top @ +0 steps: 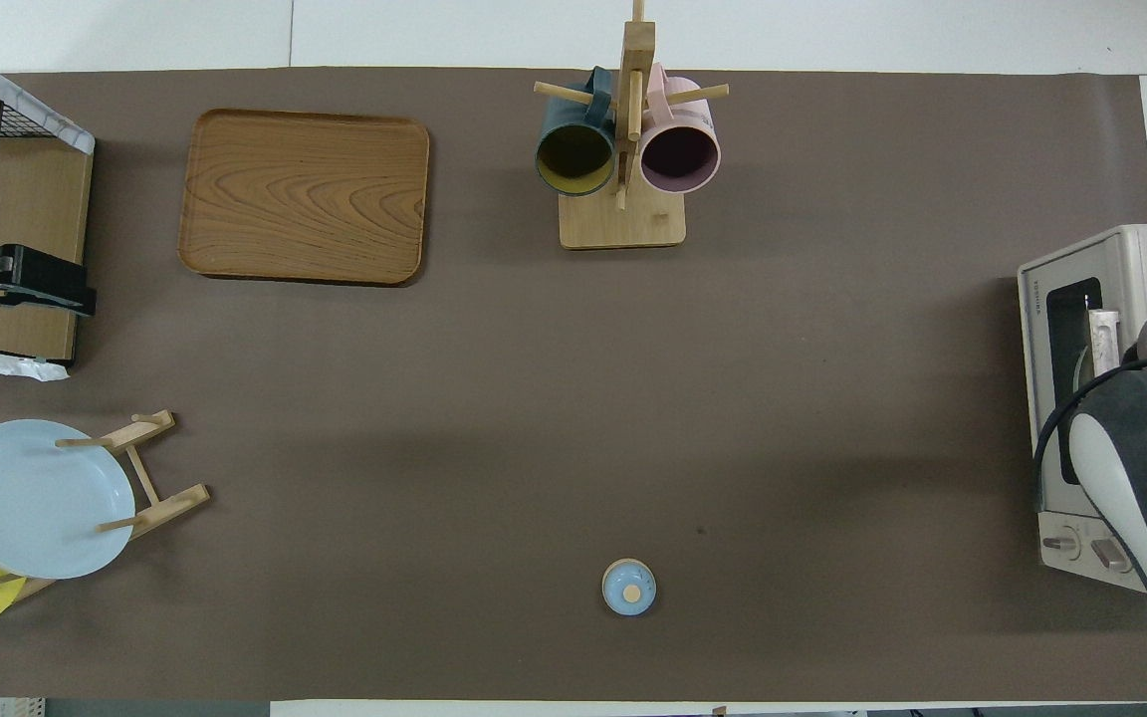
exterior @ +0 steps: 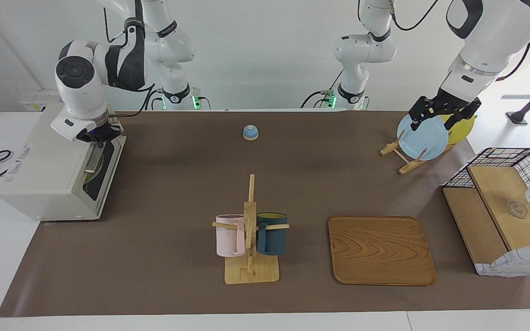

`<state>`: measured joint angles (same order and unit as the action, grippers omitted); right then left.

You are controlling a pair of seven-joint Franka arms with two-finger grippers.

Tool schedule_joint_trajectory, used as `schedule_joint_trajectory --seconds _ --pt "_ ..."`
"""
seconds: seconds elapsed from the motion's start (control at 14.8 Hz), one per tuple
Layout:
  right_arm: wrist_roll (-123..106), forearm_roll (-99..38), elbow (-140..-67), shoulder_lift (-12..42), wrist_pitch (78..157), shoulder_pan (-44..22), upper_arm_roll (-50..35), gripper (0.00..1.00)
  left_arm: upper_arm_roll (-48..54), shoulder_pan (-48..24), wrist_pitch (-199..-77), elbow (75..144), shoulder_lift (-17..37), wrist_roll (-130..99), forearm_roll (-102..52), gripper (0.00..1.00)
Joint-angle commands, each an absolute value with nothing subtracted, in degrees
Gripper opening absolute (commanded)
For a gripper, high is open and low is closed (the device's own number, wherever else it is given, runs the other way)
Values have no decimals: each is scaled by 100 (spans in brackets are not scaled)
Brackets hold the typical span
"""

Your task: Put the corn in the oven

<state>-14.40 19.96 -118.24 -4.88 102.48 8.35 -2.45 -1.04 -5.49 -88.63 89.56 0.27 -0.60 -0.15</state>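
Right hand [exterior: 95, 137] is down at the top edge of the oven [exterior: 39, 174] door, just above the bar handle [exterior: 93, 161]. I cannot tell whether it is gripping the bar or only resting by it. In the facing view the oven sits at nine o'clock on the desk [exterior: 177, 184], at the right arm's end, and its dark glass door faces the middle of the desk.

Left hand [exterior: 440, 118] hangs at two o'clock in that view, in front of the blue plate [exterior: 423, 138] and the yellow plate [exterior: 463, 131] in their rack. Its fingers are spread, with nothing seen between them.

A wooden tray [exterior: 380, 250] lies at five o'clock, a mug stand [exterior: 250, 248] at six, and a small blue bell [exterior: 250, 132] near twelve.

The corn shows in neither view, so I cannot say where it is; something pale and rounded shows through the glass, too dim to name.

A cob is likely light and stiff, and its bumpy skin should hold well. It would roll, though, so the best hold is across the thick middle and not the tapered tip.
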Motion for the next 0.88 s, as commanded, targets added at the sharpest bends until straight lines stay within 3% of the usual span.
schedule_joint_trajectory --seconds 0.0,0.54,0.67,0.81 --pt "-1547 2171 -11936 -255 10486 1011 -202 0 -88 -501 -8877 9053 -79 9 -9 100" --pt "-1521 1135 -10549 -220 9231 958 -281 3 -88 -501 -8877 9053 -79 9 -9 100" --pt "-1520 1046 -10092 -220 8765 958 -281 12 -88 -501 -8877 9053 -79 9 -9 100" --pt "-1538 907 -9731 -220 8413 967 -273 32 -88 -501 -8877 9053 -79 9 -9 100"
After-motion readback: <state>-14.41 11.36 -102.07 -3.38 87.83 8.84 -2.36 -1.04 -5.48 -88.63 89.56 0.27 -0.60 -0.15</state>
